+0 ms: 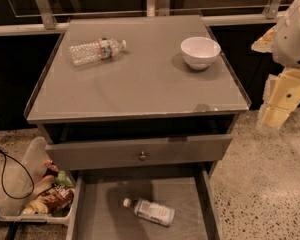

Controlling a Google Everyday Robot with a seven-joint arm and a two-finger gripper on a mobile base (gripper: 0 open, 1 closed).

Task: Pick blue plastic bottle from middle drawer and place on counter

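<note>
The blue plastic bottle (151, 212) lies on its side on the floor of the open middle drawer (100, 211), white cap pointing left. The grey counter (140, 81) spans the cabinet top above it. My gripper (276, 109) hangs off the right side of the cabinet, about level with the counter's front edge. It is well apart from the bottle, holds nothing, and points downward.
A clear ribbed water bottle (96, 50) lies at the counter's back left and a white bowl (200, 51) stands at the back right. The closed drawer front with a knob (142, 155) sits above the open drawer. A bin of snacks (37, 194) and a black cable (10, 176) lie on the floor at left.
</note>
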